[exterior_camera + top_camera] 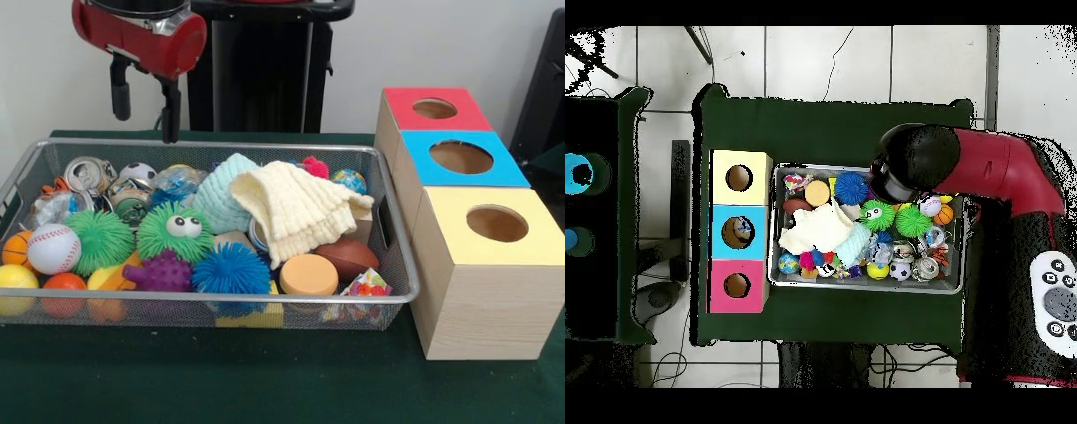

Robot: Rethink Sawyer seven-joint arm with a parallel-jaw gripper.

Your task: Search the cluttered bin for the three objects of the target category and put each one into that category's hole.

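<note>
The wire mesh bin [212, 299] is full of toys; it also shows in the overhead view [865, 289]. A crumpled clear plastic bottle with blue on it [177, 183] lies at the bin's far side, behind the green spiky ball with eyes [175, 231]. Another crumpled clear bottle [51, 208] lies at the far left, beside two shiny cans [88, 172]. A third bottle does not show. My gripper [146, 126] is open and empty, high above the bin's near side, left of the middle. In the overhead view the arm [915, 160] covers it.
Three wooden boxes with round holes stand beside the bin: red top [433, 108], blue top [461, 157], yellow top [496, 223]. A cream knitted cloth [296, 212] lies over the bin's middle. Balls, a baseball [53, 247] and an orange disc [308, 274] fill the near side.
</note>
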